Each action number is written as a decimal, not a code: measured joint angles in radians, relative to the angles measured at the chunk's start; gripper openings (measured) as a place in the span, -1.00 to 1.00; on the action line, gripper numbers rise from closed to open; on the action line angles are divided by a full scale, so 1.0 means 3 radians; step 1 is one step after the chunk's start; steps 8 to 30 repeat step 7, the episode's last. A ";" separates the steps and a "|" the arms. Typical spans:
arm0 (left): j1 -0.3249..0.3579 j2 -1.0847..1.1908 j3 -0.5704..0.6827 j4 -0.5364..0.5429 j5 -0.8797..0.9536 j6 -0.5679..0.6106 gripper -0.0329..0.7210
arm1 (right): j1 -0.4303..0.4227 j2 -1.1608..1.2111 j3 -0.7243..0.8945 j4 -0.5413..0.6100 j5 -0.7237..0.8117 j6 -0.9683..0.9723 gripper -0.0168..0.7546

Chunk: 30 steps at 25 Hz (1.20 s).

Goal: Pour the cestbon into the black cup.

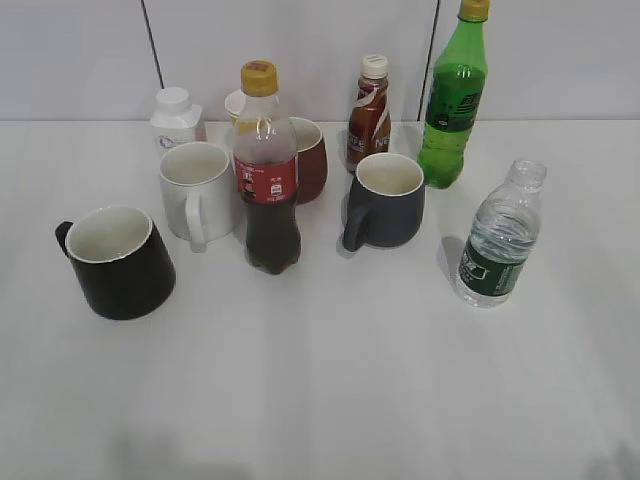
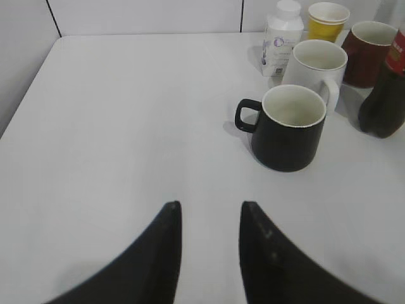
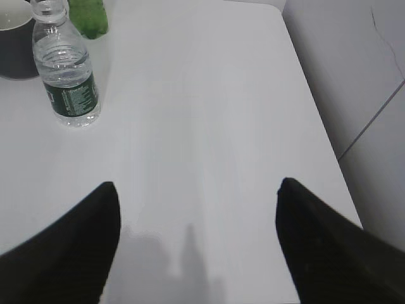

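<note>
One cestbon [image 3: 65, 79], upright, capped, ahead-left of the spread, empty right end effector [image 3: 196, 209]; left end effector [image 2: 210, 218] parted, empty, farther off.

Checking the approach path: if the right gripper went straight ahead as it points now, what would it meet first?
Probably nothing: ahead of the right gripper lies bare white table. The small clear ribbed plastic water bottle stands left of that line.

A white table [image 1: 330, 400] stands against a pale panelled wall [image 1: 300, 50].
</note>
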 joint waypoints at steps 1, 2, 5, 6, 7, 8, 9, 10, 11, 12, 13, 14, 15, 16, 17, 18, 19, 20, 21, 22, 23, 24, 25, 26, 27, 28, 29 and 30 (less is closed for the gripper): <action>0.0000 0.0000 0.0000 0.0000 0.0000 0.0000 -0.28 | 0.0000 0.0000 0.0000 0.0000 0.0000 0.0000 0.57; 0.0000 0.0000 0.0000 0.0000 0.0000 0.0000 -0.28 | 0.0000 0.0000 0.0000 0.0000 0.0000 0.0000 0.57; 0.0000 0.0000 0.0000 0.0000 0.0000 0.0000 -0.28 | 0.0000 0.0000 0.0000 0.0000 0.0000 0.0000 0.57; 0.0000 0.0000 0.0000 0.0000 0.0000 0.0000 -0.28 | 0.0000 0.0000 0.0000 0.0000 0.0000 0.0000 0.57; 0.0000 0.0000 0.0000 0.0000 0.0000 0.0000 -0.28 | 0.0000 0.0000 0.0000 0.0000 0.0000 0.0000 0.57; 0.0000 0.0000 0.0000 0.0000 0.0000 0.0000 -0.28 | 0.0000 0.0000 0.0000 0.0000 0.0000 0.0000 0.57; 0.0000 0.0000 0.0000 0.0000 0.0000 0.0000 -0.28 | 0.0000 0.0000 0.0000 0.0000 0.0000 0.0000 0.57; 0.0000 0.0000 0.0000 0.0000 0.0000 0.0000 -0.28 | 0.0000 0.0000 0.0000 0.0000 0.0000 0.0000 0.57; 0.0000 0.0000 0.0000 0.0000 0.0000 0.0000 -0.28 | 0.0000 0.0000 0.0000 0.0000 0.0000 0.0000 0.57; 0.0000 0.0000 0.0000 0.0000 0.0000 0.0000 -0.28 | 0.0000 0.0000 0.0000 0.0000 0.0000 0.0000 0.57; 0.0000 0.0000 0.0000 0.0000 0.0000 0.0000 -0.28 | 0.0000 0.0000 0.0000 0.0000 0.0000 0.0000 0.57; 0.0000 0.0000 0.0000 0.0000 0.0000 0.0000 -0.28 | 0.0000 0.0000 0.0000 0.0000 0.0000 0.0000 0.57; 0.0000 0.0000 0.0000 0.0000 0.0000 0.0000 -0.28 | 0.0000 0.0000 0.0000 0.0000 0.0000 0.0000 0.57; 0.0000 0.0000 0.0000 0.0000 0.0000 0.0000 -0.28 | 0.0000 0.0000 0.0000 0.0000 0.0000 0.0000 0.57; 0.0000 0.0000 0.0000 0.0000 0.0000 0.0000 -0.28 | 0.0000 0.0000 0.0000 0.0000 0.0000 0.0000 0.57; 0.0000 0.0000 0.0000 0.0000 0.0000 0.0000 -0.28 | 0.0000 0.0000 0.0000 0.0000 0.0000 0.0000 0.57; 0.0000 0.0000 0.0000 0.0000 0.0000 0.0000 -0.28 | 0.0000 0.0000 0.0000 0.0000 0.0000 0.0000 0.57; 0.0000 0.0000 0.0000 0.0000 0.0000 0.0000 -0.28 | 0.0000 0.0000 0.0000 0.0000 0.0000 0.0000 0.57; 0.0000 0.0000 0.0000 0.0000 0.0000 0.0000 -0.28 | 0.0000 0.0000 0.0000 0.0000 0.0000 0.0000 0.57; 0.0000 0.0000 0.0000 0.0000 0.0000 0.0000 -0.28 | 0.0000 0.0000 0.0000 0.0000 0.0000 0.0000 0.57; 0.0000 0.0000 0.0000 0.0000 0.0000 0.0000 -0.28 | 0.0000 0.0000 0.0000 0.0000 0.0000 0.0000 0.57; 0.0000 0.0000 0.0000 0.0000 0.0000 0.0000 -0.28 | 0.0000 0.0000 0.0000 0.0000 0.0000 0.0000 0.57; 0.0000 0.0000 0.0000 0.0000 0.0000 0.0000 -0.28 | 0.0000 0.0000 0.0000 0.0000 0.0000 0.0000 0.57; 0.0000 0.0000 0.0000 0.0000 0.0000 0.0000 -0.28 | 0.0000 0.0000 0.0000 0.0000 0.0000 0.0000 0.57; 0.0000 0.0000 0.0000 0.0000 0.0000 0.0000 -0.28 | 0.0000 0.0000 0.0000 0.0000 0.0000 0.0000 0.57; 0.0000 0.0000 0.0000 0.0000 0.0000 0.0000 -0.28 | 0.0000 0.0000 0.0000 0.0000 0.0000 0.0000 0.57; 0.0000 0.0000 0.0000 0.0000 0.0000 0.0000 -0.28 | 0.0000 0.0000 0.0000 0.0000 0.0000 0.0000 0.57; 0.0000 0.0000 0.0000 0.0000 0.0000 0.0000 -0.28 | 0.0000 0.0000 0.0000 0.0000 0.0000 0.0000 0.57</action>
